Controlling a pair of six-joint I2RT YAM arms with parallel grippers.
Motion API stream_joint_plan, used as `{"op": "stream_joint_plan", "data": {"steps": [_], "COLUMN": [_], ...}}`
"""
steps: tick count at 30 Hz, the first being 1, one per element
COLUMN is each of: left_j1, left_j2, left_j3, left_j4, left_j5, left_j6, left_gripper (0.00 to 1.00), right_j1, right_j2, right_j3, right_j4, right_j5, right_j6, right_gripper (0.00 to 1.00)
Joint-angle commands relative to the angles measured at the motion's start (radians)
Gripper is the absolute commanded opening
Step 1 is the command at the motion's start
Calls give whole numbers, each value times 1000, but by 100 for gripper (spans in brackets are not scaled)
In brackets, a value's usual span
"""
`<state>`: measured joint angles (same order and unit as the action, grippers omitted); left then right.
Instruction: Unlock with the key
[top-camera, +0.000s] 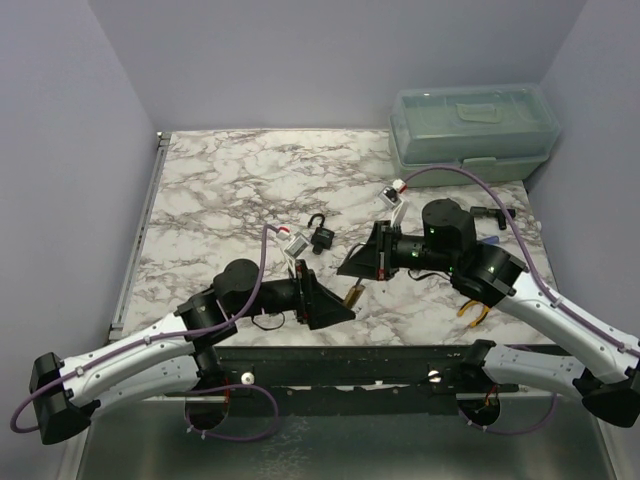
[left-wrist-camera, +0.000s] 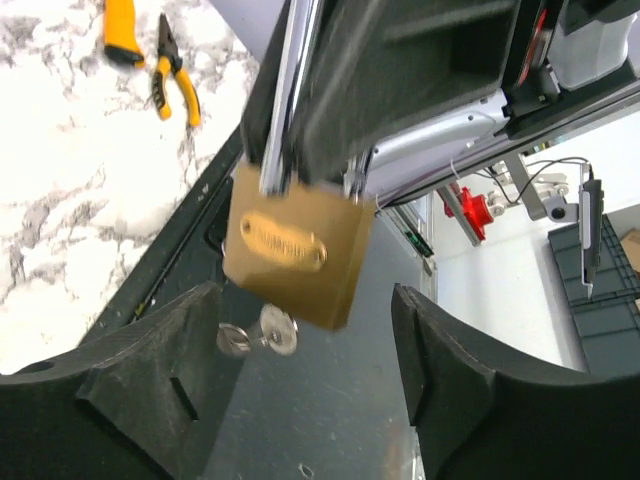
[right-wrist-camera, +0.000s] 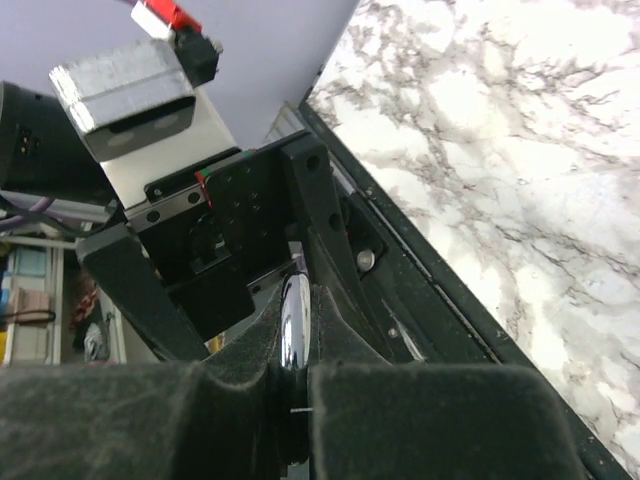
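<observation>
The brass padlock (left-wrist-camera: 295, 250) was in the air over the near edge of the table, about at its middle. The right gripper (right-wrist-camera: 297, 318) held it there with its two fingers pressed together on the steel shackle (right-wrist-camera: 295, 345), so the body hung under them with a small tilt. The key (left-wrist-camera: 272, 330) sat in the bottom face of the padlock, and its head came out below the lower edge, pointing away from the right gripper and toward the left one. The left gripper (left-wrist-camera: 300, 400) was the nearer one to the key and carried nothing. Its fingers (left-wrist-camera: 150, 390) stood wide apart, and the key head showed between them, about level with the tips, closer to one finger than to the other and touching none. The long axis of the key seemed to continue the line of the padlock body, from shackle to keyhole. In my judgement the coming move depended on this line: the left gripper should close on the flat head and then turn around the same axis, while the right one keeps the shackle firm
</observation>
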<state>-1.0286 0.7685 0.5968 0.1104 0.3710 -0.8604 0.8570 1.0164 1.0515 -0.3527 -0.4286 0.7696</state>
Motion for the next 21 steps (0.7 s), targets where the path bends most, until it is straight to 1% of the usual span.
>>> {"op": "stream_joint_plan", "data": {"steps": [1,4,6,8,12,15,19,21], "left_j1": [1,1,0,0,1,1,2,0], "left_j2": [-83,-138,-172,-209,-267,-282,-281,-279], "left_j3": [-42,-59,-61,-49,9,54,78,95], "left_j4": [-96,-211,-278,-351,-509,-603,-641,-660], "left_j5": [-41,-82,-105,-139,-222,-302,-395,-419], "left_j6": [-6,6,15,27,83,131,157,183], "left_gripper": [78,86,94,98,99,98,98,98], "right_j1": [3,4,3,3,3,3,2,2], "right_j2": [-45,-70,-86,-100,-114,-110,-75,-48], "right_j3": [-3,-33,-56,-85,-156,-200,-269,-303], "right_j4": [-13,-38,-43,-42,-43,-62,-56,-29], "right_j5": [143,252,297,336,417,517,588,602], "right_j6": [25,61,76,92,136,180,217,218], "right_gripper": [0,0,0,0,0,0,0,0]}}
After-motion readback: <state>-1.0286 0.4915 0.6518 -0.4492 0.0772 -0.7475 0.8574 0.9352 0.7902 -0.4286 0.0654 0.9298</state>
